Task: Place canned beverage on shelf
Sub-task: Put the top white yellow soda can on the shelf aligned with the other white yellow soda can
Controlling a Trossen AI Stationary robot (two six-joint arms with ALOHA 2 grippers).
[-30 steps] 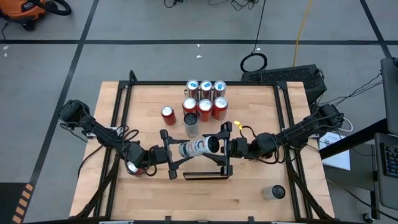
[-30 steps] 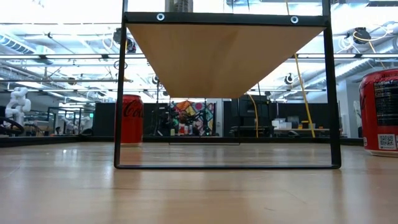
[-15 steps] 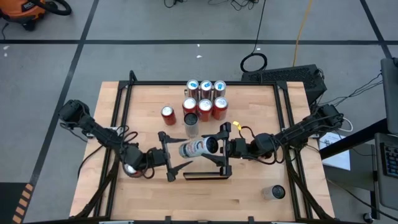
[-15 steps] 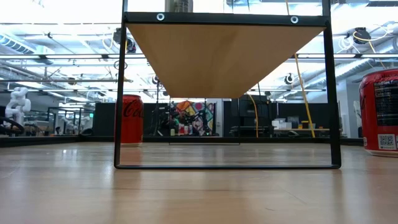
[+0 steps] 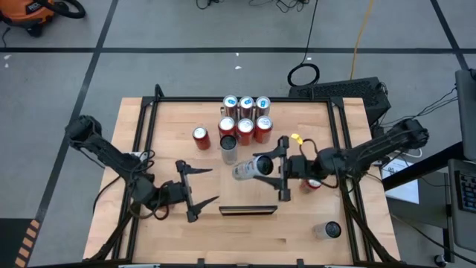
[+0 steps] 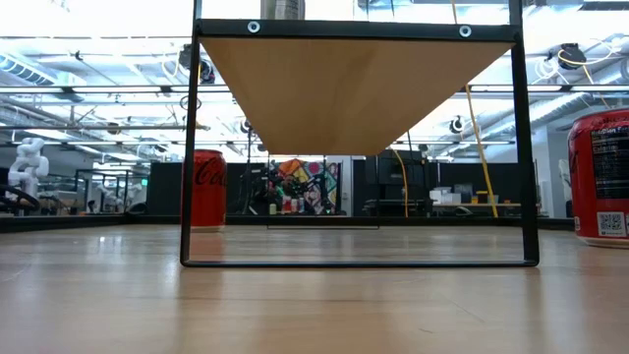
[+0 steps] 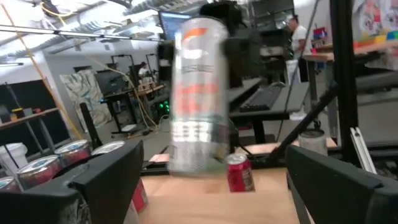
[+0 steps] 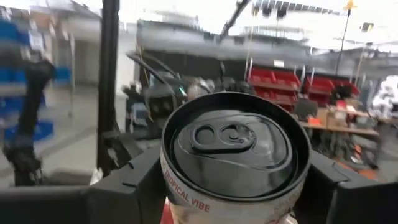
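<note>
The silver can (image 8: 235, 160), lettered "TROPICAL VIBE" below its rim, sits clamped between the right gripper's (image 5: 281, 167) jaws, upright but tilted in the air beside the shelf (image 5: 248, 211). The left gripper (image 5: 195, 191), jaws spread and empty, hangs beside the shelf's opposite end. A red Coca-Cola can (image 6: 207, 189) stands behind the shelf.

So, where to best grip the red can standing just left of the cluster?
Grip the red can at mid-body, level, from the left arm's side: it stands upright and the can cluster crowds its other side. The left gripper is open and free.
</note>
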